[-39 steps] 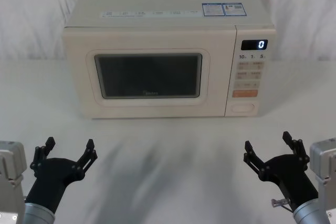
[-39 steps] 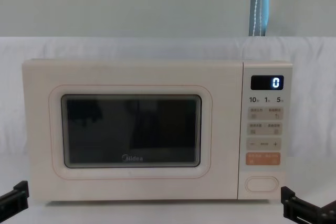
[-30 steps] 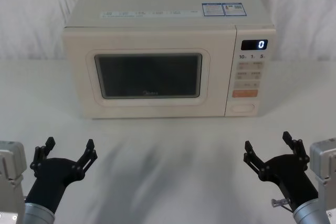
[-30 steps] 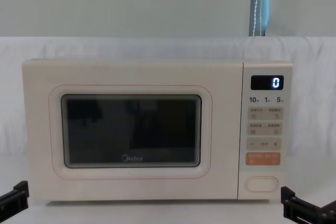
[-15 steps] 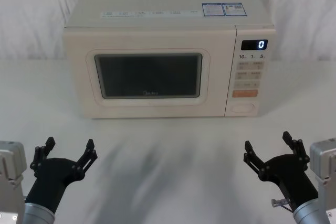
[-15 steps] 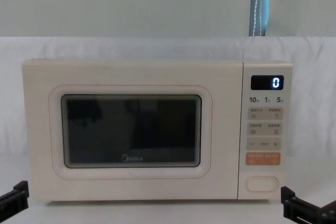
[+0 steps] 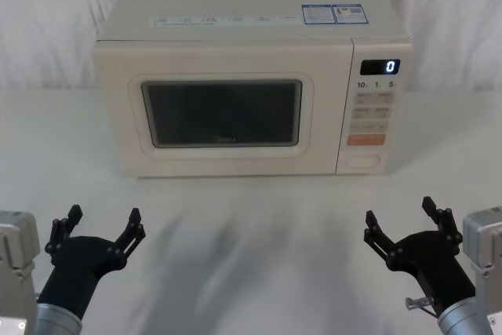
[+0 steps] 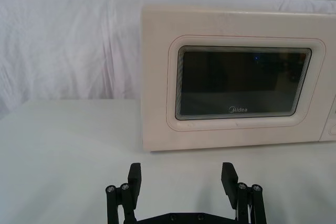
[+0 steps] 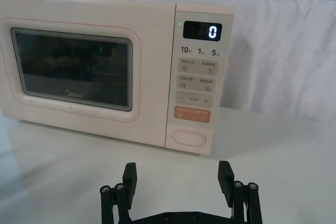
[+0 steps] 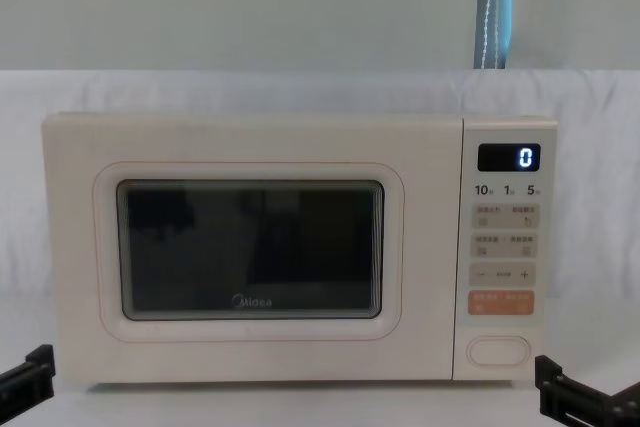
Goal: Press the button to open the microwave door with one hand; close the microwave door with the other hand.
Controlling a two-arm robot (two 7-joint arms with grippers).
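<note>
Microwave (image 7: 235,107): door (image 7: 223,111) shut, button (image 7: 365,161) unpressed. Left claw (image 7: 100,229), right claw (image 7: 401,221): before microwave, spread wide, empty. All steps outstanding.

1. The cream boxy microwave (image 7: 251,76) has a smooth, satin-matt casing.
2. Its wide cream microwave door (image 7: 222,111) frames a dark, glossy glass window.
3. The large cream pill-shaped button (image 9: 189,138) looks like smooth plastic.
4. The 2 black claw grippers, left gripper (image 7: 100,227) and right gripper (image 7: 401,220), look matt.
5. The white cloth backdrop (image 8: 68,45) is wrinkled, and the white table (image 7: 259,225) is matt.
</note>
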